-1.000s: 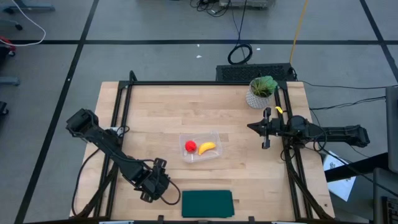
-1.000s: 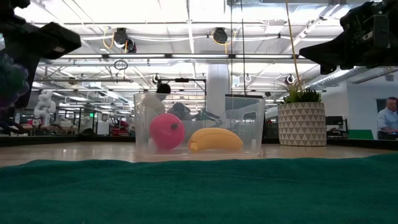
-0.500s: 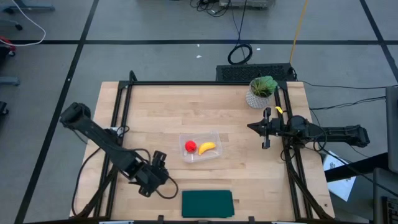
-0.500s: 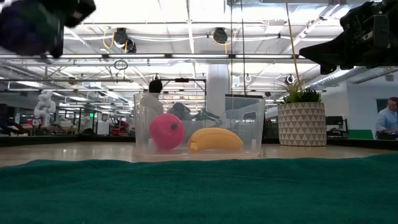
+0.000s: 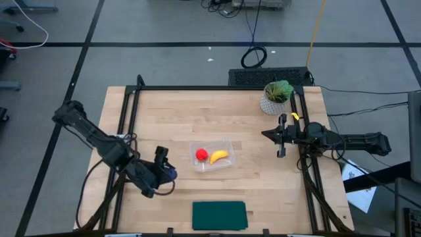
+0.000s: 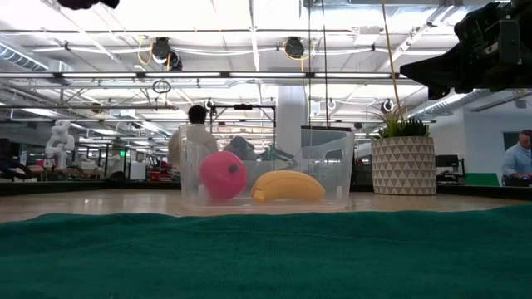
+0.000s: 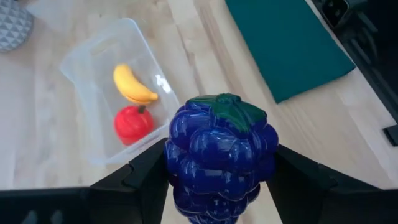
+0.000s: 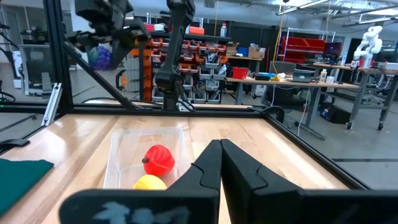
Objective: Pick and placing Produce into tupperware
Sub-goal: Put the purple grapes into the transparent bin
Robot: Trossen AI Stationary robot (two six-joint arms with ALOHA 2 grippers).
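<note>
Looking down from the high view, the left hand [image 5: 164,172] pinches a dark purple grape bunch [image 5: 170,174] above the wooden counter [image 5: 164,118], just beside the clear tupperware [image 5: 212,155]. Inside the tub lie a red round piece [image 5: 201,155] and a yellow banana [image 5: 219,156]. The right hand [image 5: 281,136] waits pressed together near a potted plant [image 5: 276,97]. A dark green mat [image 5: 219,214] lies flat at the counter's near edge.

At counter height, the thin see-through tub [image 6: 264,166] looks light and likely to slide if bumped.

From the left wrist, the grapes [image 7: 221,155] look hard, glossy and knobbly, probably hollow plastic, light and slippery; the two fingers grip the widest part from both sides, which seems the safest hold.

From the right wrist, its fingers [image 8: 205,174] touch, holding nothing.
</note>
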